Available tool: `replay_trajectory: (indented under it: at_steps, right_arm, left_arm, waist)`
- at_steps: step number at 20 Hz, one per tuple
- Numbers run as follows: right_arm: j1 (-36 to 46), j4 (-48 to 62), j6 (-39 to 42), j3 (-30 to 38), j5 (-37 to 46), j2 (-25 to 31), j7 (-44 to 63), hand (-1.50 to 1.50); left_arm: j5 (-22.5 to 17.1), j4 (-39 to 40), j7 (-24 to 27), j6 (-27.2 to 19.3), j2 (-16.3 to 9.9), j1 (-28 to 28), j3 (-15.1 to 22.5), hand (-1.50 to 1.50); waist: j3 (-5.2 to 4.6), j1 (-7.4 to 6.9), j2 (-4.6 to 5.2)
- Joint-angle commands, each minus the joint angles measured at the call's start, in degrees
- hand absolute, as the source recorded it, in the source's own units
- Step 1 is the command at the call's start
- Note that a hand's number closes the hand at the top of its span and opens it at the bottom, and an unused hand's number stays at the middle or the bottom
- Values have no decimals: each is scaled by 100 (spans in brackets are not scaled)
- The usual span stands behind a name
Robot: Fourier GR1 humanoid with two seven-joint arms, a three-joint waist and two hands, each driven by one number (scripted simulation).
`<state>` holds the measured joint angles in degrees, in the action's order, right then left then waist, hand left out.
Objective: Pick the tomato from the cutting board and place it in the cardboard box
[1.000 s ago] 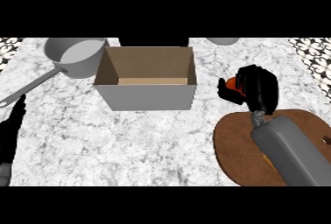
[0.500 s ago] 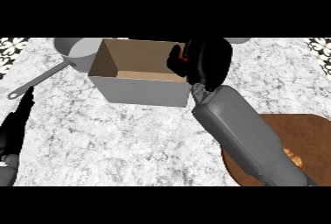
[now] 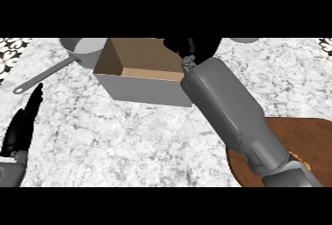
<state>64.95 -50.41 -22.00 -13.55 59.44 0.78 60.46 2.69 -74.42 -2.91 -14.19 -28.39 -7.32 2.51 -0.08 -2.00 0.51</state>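
Marble desk (image 3: 130, 140) scene: right hand (image 3: 193, 47) hovers over the cardboard box (image 3: 139, 70)'s right rim, fingers curled around the presumably hidden tomato, so I'd center it over the opening before letting go.

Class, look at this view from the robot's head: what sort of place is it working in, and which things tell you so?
Most likely a kitchen counter: a marbled stone worktop, a metal saucepan with a long handle, and a round wooden cutting board beside a cardboard box.
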Motion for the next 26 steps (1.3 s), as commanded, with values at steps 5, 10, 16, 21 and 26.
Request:
replay_trajectory:
  at_steps: [5,10,16,21,26]
  right_arm:
    - [504,1698,-1098,793,-93,-75,441,150]
    - [349,2159,-1627,1261,-740,-75,-229,-150]
    - [730,2739,-2464,1098,-907,-75,-886,-150]
    - [784,2601,-3495,967,-678,-76,-978,-150]
    - [630,2051,-4127,1113,-640,-76,-975,-150]
  left_arm:
    - [124,-38,-124,-34,100,-202,35,0]
    - [139,-58,-194,26,151,-244,53,0]
    - [181,66,-67,111,197,-301,25,0]
    - [67,255,243,278,32,-93,-190,0]
    - [183,8,33,100,106,51,-184,0]
  waist:
    - [4,-135,71]
    - [8,-146,65]
    - [5,-194,68]
    - [1,-154,38]
    - [7,73,-54]
